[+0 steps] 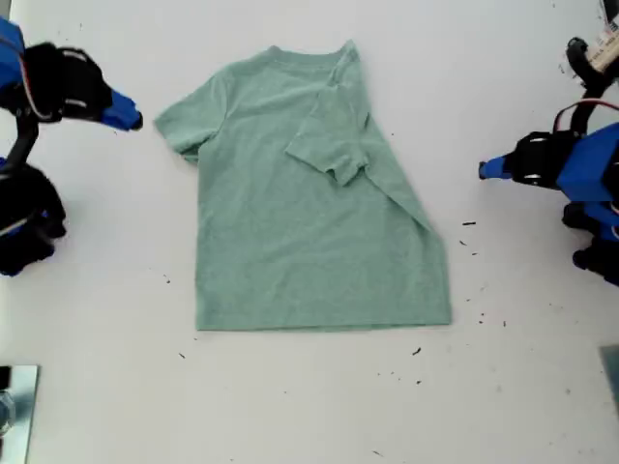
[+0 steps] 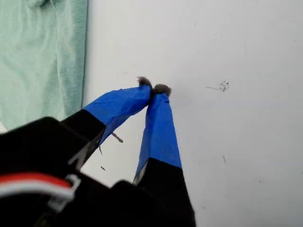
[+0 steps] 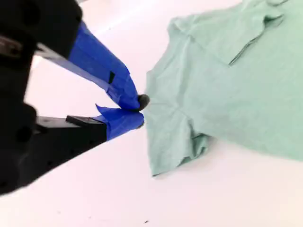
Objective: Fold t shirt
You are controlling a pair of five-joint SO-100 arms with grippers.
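The pale green t shirt (image 1: 290, 222) lies flat, neck toward the far side, in the middle of the white table (image 1: 309, 406). One sleeve (image 1: 334, 155) is folded in over its chest and the other sleeve (image 1: 179, 130) is spread out toward the exterior view's left. My second gripper (image 1: 132, 121) (image 3: 140, 111) is shut and empty, just off that spread sleeve (image 3: 170, 142). At the exterior view's right, my first gripper (image 1: 484, 170) (image 2: 154, 88) is shut on nothing above bare table, apart from the shirt's edge (image 2: 80, 71).
Small dark specks (image 1: 469, 224) dot the table near the shirt's lower corner on the exterior view's right. A metallic object (image 1: 14, 406) sits at that view's bottom left corner. Both arm bases stand at the table's sides.
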